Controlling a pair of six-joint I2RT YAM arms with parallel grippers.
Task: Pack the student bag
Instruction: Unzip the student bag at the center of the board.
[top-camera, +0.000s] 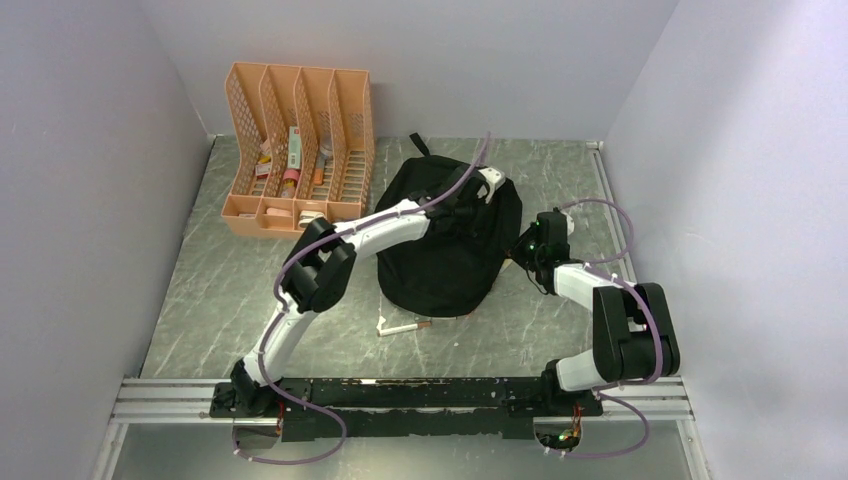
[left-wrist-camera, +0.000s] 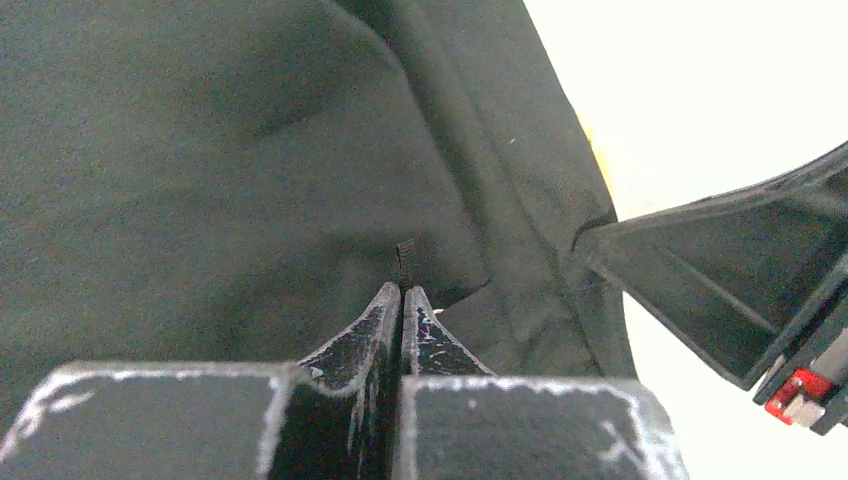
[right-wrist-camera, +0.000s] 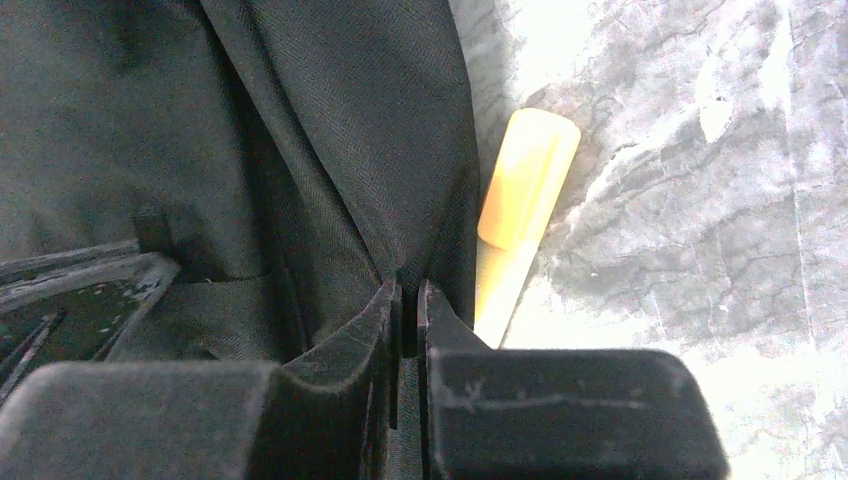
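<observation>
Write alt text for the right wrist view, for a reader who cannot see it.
The right gripper, fingers almost together, pinches a fold of the black student bag, which fills the left of the view. Right of it, a yellow pen-like stick lies on the grey marbled table beside the bag's edge.

Soft, even room light; left wrist view partly burnt out.
From above, the table (top-camera: 230, 300) shows pale glare and the student bag (top-camera: 440, 265) is a flat black mass. In the left wrist view the surface beside the bag burns out to white, and the left gripper (left-wrist-camera: 401, 292) and right gripper (right-wrist-camera: 408, 290) are blurred up close.
</observation>
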